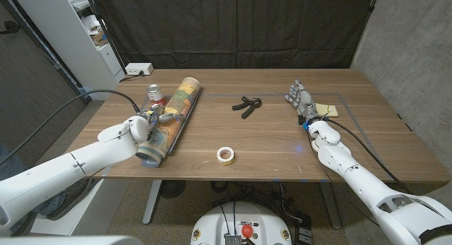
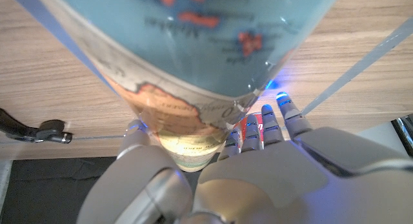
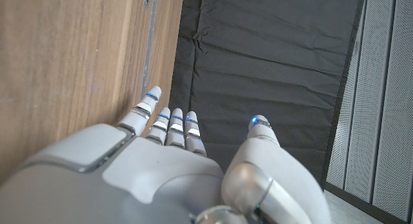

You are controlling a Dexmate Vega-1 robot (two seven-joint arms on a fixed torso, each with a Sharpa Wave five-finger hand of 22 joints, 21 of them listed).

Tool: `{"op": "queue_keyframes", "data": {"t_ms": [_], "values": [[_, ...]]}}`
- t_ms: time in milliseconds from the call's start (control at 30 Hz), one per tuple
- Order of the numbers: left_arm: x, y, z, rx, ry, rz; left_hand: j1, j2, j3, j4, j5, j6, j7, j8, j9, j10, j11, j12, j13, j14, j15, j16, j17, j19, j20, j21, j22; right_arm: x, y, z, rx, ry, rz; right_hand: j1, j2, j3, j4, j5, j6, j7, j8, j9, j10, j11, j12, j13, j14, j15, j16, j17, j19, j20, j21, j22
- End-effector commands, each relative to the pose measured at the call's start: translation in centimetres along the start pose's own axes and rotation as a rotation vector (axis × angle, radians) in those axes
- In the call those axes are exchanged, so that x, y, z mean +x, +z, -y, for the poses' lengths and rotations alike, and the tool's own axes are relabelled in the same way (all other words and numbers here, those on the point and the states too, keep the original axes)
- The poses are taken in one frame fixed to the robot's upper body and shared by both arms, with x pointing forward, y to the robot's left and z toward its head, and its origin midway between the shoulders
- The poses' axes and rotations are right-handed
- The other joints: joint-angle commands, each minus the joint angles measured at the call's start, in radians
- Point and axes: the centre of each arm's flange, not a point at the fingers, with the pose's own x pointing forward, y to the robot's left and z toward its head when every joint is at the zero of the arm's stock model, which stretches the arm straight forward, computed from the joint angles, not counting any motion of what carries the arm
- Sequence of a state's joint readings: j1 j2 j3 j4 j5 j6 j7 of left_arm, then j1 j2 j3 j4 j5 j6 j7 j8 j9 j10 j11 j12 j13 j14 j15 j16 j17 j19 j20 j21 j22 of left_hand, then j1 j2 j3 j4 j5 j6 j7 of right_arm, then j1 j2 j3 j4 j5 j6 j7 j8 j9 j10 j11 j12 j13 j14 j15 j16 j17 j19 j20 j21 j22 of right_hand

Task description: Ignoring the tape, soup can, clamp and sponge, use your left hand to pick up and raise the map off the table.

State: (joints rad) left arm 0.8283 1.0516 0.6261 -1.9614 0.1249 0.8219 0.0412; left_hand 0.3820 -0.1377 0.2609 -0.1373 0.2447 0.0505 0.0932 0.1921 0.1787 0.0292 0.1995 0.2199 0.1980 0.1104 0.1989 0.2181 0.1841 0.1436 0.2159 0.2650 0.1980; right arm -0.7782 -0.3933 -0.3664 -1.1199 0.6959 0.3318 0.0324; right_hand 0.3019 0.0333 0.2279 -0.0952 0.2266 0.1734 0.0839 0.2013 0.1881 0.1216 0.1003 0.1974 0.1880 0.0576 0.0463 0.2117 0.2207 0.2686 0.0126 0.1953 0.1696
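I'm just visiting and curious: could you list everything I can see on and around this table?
map: one, rolled, blue and tan, table's left side.
soup can: one, red and white, beside the map's far part.
clamp: one, black, table's middle, far side.
tape: one roll, white, near front edge.
sponge: one, pale yellow, beside the right hand.
power strip: one, white, far left corner.
table: one, wooden.
left hand: white, fingers around the map.
right hand: grey, holding nothing.

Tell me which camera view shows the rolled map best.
The head view: the whole map lies on the table, with the left hand at its middle. The left wrist view shows only a close, cropped stretch of it. The right wrist view looks along the table edge.
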Motion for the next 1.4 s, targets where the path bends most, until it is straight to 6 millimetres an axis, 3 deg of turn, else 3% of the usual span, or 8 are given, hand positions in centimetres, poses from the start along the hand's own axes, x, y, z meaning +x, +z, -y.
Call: {"op": "queue_keyframes", "data": {"t_ms": [33,100,533,600,733,900,1167,1400], "values": [[0.1,0.0,0.1,-0.022,-0.037,-0.016,0.028,0.007,-0.007,-0.001,0.008,0.026,0.007,0.010,0.005,0.035,-0.011,0.014,0.003,0.060,0.001,0.015,0.005,0.074,0.002,0.026,0.009,0.0,0.0,-0.1,-0.001,0.004,0.002,0.002,0.006,-0.001,0.000,-0.004,0.008,-0.001,-0.001,0.003,0.007,-0.002,0.002,0.002,0.009,0.004,0.006,0.003,0.003,0.001,-0.001,0.003],[0.1,0.0,0.1,-0.025,-0.040,-0.015,0.046,0.015,-0.006,-0.004,0.007,0.040,0.003,0.013,0.006,0.056,-0.016,0.020,0.004,0.100,-0.003,0.023,0.006,0.120,0.002,0.041,0.011,0.0,0.0,0.0,0.000,0.004,0.001,0.002,0.006,-0.002,0.000,-0.004,0.008,-0.001,-0.001,0.003,0.008,0.000,0.002,0.002,0.009,0.004,0.006,0.003,0.003,0.001,-0.001,0.003],[0.4,0.5,-0.1,-0.060,-0.036,-0.009,0.123,0.049,0.013,-0.015,-0.010,0.105,0.008,0.026,0.008,0.132,-0.040,0.043,0.011,0.187,-0.019,0.035,0.008,0.248,0.002,0.076,0.009,-0.2,0.1,0.2,0.004,-0.003,0.006,0.001,0.005,-0.003,0.000,-0.004,0.009,-0.001,-0.001,0.003,0.007,0.000,0.002,0.003,0.010,0.004,0.006,0.003,0.003,0.002,-0.001,0.003],[0.4,0.5,-0.1,-0.068,-0.032,-0.003,0.159,0.056,0.019,-0.017,-0.026,0.147,0.015,0.031,0.009,0.175,-0.064,0.054,0.013,0.232,-0.035,0.039,0.008,0.316,0.003,0.095,0.008,-0.2,0.1,0.3,0.005,-0.002,0.007,0.000,0.006,-0.003,0.000,-0.004,0.009,-0.001,-0.001,0.003,0.007,0.001,0.002,0.003,0.009,0.003,0.006,0.003,0.003,0.002,-0.001,0.003],[0.4,0.6,-0.3,-0.087,-0.026,0.005,0.204,0.067,0.030,-0.021,-0.038,0.211,0.029,0.044,0.010,0.221,-0.124,0.066,0.015,0.289,-0.064,0.048,0.008,0.370,0.003,0.109,0.007,-0.2,0.2,0.3,0.005,-0.004,0.010,0.000,0.006,-0.003,0.000,-0.004,0.009,-0.002,-0.001,0.003,0.007,0.000,0.001,0.003,0.010,0.004,0.006,0.003,0.003,0.002,-0.001,0.003],[0.4,0.6,-0.5,-0.132,-0.004,0.021,0.269,0.093,0.050,-0.024,-0.054,0.291,0.017,0.058,0.012,0.294,-0.154,0.089,0.023,0.366,-0.097,0.062,0.009,0.438,0.001,0.128,0.006,-0.2,0.3,0.3,0.006,-0.004,0.013,0.000,0.006,-0.003,0.000,-0.004,0.009,-0.002,-0.001,0.003,0.007,-0.001,0.001,0.003,0.011,0.004,0.006,0.003,0.003,0.002,-0.001,0.003],[0.2,0.5,-0.9,-0.173,0.016,0.015,0.349,0.144,0.081,-0.024,-0.064,0.414,0.006,0.084,0.015,0.407,-0.178,0.124,0.034,0.453,-0.117,0.081,0.013,0.509,0.001,0.150,0.005,-0.2,0.3,0.1,0.013,-0.002,0.016,0.000,0.006,-0.004,-0.001,-0.004,0.009,-0.002,-0.002,0.003,0.008,0.000,0.001,0.003,0.011,0.004,0.005,0.003,0.002,0.002,-0.001,0.003],[0.0,0.4,-1.1,-0.193,0.012,0.003,0.386,0.176,0.102,-0.022,-0.064,0.466,0.013,0.091,0.017,0.465,-0.170,0.140,0.041,0.522,-0.141,0.096,0.013,0.571,-0.004,0.172,0.005,-0.3,0.4,0.0,0.016,0.003,0.020,-0.001,0.006,-0.004,-0.001,-0.004,0.009,-0.002,-0.002,0.003,0.007,-0.002,0.001,0.003,0.011,0.004,0.006,0.003,0.003,0.002,-0.001,0.003]]}}
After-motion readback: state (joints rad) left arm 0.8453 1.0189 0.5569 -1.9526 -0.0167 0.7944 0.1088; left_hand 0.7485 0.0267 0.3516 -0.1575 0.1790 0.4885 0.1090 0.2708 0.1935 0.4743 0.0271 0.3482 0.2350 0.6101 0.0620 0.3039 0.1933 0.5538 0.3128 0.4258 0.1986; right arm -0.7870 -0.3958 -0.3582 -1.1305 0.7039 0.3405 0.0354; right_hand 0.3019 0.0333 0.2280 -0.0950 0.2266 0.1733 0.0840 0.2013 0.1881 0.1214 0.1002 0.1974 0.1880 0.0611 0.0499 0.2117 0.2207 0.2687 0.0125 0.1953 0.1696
